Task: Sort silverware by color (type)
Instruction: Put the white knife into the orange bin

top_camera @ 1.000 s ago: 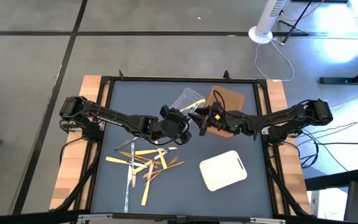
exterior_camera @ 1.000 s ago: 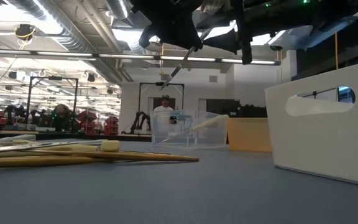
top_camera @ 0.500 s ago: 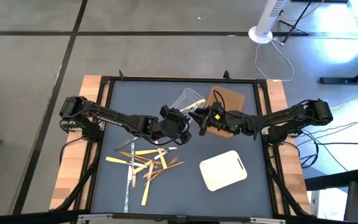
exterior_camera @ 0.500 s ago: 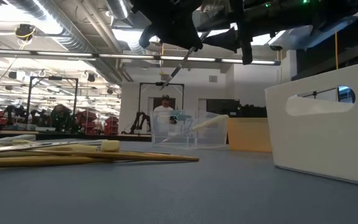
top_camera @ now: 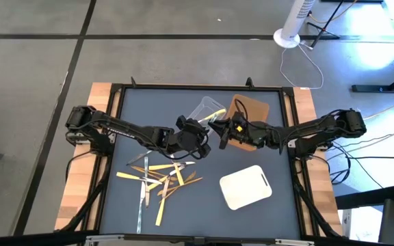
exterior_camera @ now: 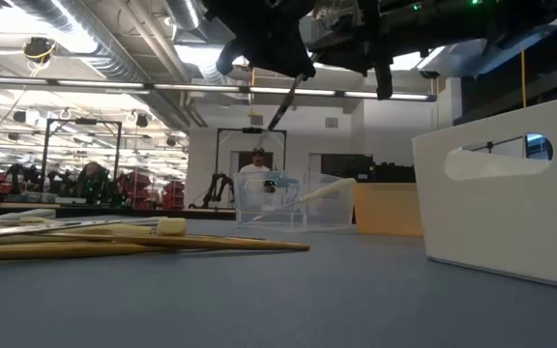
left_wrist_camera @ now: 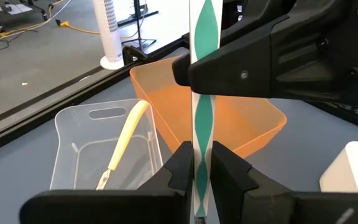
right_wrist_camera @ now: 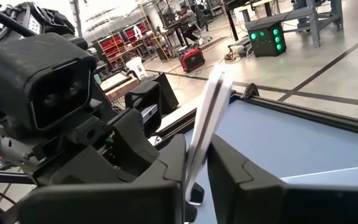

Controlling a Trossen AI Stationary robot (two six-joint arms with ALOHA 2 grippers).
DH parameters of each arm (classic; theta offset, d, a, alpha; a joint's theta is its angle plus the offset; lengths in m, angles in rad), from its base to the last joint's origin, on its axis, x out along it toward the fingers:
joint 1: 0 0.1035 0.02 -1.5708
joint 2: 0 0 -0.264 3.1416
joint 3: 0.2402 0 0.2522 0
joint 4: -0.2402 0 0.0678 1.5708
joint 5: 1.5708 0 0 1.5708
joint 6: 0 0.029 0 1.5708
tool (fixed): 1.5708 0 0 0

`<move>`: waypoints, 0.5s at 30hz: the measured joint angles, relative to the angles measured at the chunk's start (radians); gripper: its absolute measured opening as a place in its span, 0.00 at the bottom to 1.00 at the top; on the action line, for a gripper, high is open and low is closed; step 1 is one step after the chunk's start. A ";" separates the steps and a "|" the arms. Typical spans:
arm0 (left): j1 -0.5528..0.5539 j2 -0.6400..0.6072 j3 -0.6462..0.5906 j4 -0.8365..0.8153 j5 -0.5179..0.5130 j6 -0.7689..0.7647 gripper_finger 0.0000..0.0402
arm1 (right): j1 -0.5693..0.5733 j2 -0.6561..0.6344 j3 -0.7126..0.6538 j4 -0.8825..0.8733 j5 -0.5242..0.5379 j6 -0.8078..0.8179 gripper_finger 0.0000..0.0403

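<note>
Silver utensil (left_wrist_camera: pixel 202 118), both grippers pinching it

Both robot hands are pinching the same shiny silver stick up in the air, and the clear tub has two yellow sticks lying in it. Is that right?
Nearly. The clear tub holds only one yellow stick, as the left wrist view shows. The left gripper and right gripper do both pinch the silver stick.

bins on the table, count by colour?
Clear tub: 1
Brown tray: 1
White tray: 1
Total: 3
</note>
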 joint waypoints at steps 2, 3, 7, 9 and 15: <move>0.000 0.000 0.000 0.000 0.000 0.000 0.09 | 0.000 0.000 0.000 0.000 0.000 -0.001 0.06; 0.000 0.001 0.000 0.000 0.001 0.000 0.09 | 0.000 0.000 0.000 0.000 0.000 -0.001 0.05; 0.000 0.001 0.000 0.000 0.001 0.000 0.09 | 0.000 0.000 0.000 0.000 0.000 -0.003 0.05; 0.000 0.001 0.000 0.000 0.001 0.000 0.09 | 0.000 0.000 0.000 0.000 0.000 -0.003 0.05; 0.000 0.001 0.000 0.000 0.006 0.000 0.09 | 0.000 0.000 0.000 0.000 0.000 -0.004 0.04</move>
